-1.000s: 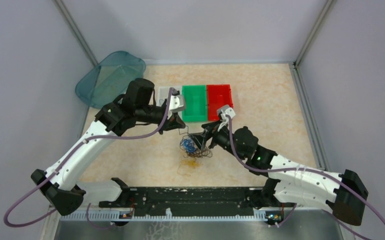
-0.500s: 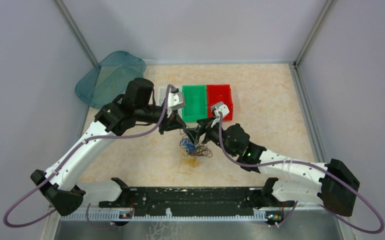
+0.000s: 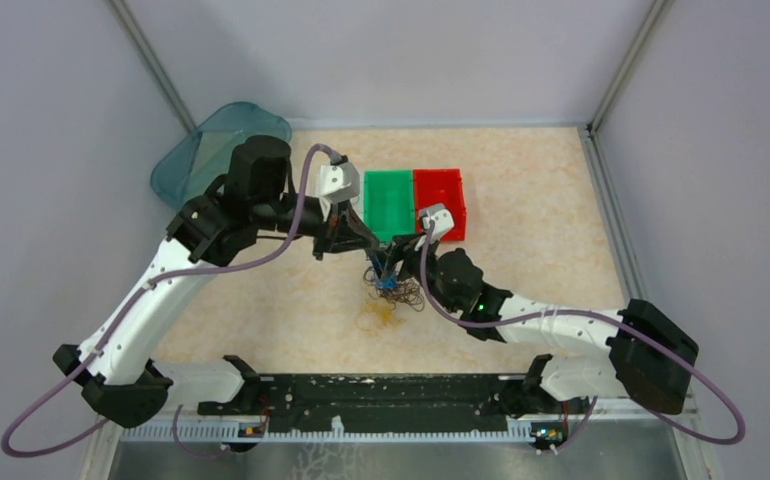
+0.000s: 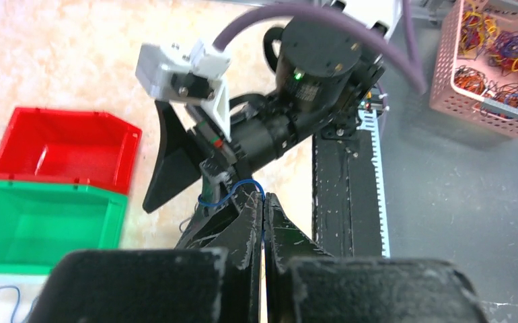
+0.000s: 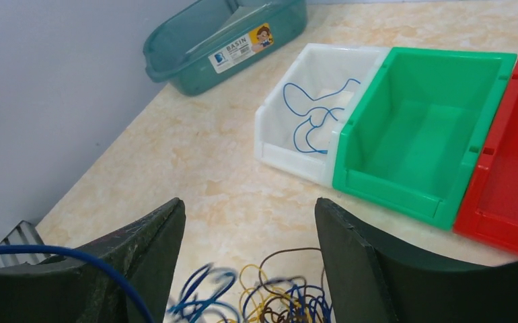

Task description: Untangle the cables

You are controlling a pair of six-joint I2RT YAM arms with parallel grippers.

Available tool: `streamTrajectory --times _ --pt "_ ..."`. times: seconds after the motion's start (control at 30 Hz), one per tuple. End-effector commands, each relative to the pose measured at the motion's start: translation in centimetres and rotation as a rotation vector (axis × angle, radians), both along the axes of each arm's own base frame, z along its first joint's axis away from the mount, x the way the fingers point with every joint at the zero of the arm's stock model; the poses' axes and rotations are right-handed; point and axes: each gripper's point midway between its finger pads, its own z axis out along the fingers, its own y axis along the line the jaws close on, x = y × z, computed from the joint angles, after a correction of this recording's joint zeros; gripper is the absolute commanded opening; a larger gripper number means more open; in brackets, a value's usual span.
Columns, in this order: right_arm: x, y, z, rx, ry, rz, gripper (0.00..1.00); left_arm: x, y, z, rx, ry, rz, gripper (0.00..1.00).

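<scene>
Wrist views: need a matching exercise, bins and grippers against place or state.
1 white bin
2 green bin
3 left gripper
4 right gripper

A open at the tangle
B shut on a blue strand
C between the white bin and red bin
D holds a loose blue loop

Pairs: 1-D, 2-C, 3-B, 4-A

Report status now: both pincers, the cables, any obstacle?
Left pincer shut on a blue cable. Right pincer open, above the tangle. Tangle on table, near green bin. Pincers crowd each other.
</scene>
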Motion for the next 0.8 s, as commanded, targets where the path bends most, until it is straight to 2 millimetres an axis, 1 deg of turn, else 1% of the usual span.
streamTrajectory --times 0.0,0.2,0.47,0.77 --pt "0.5 0.0 1.5 0.100 -0.008 -0.042 0.71 -1.9 -0.2 3.1 -0.056 0.019 -0.072 0.00" --pt "0.2 -0.8 -1.1 0.089 0.048 -0.060 0.70 -2.0 -0.4 8.1 -0.140 -0.050 -0.081 0.00" --pt "-0.5 -1.8 -4.3 0.079 0.117 -0.076 0.67 -1.8 -0.1 14.3 -0.263 -0.206 -0.052 0.00" --pt "-0.9 -2.1 -7.3 0.046 0.177 -0.082 0.66 -0.9 0.8 19.6 -0.376 -0.392 0.033 0.00"
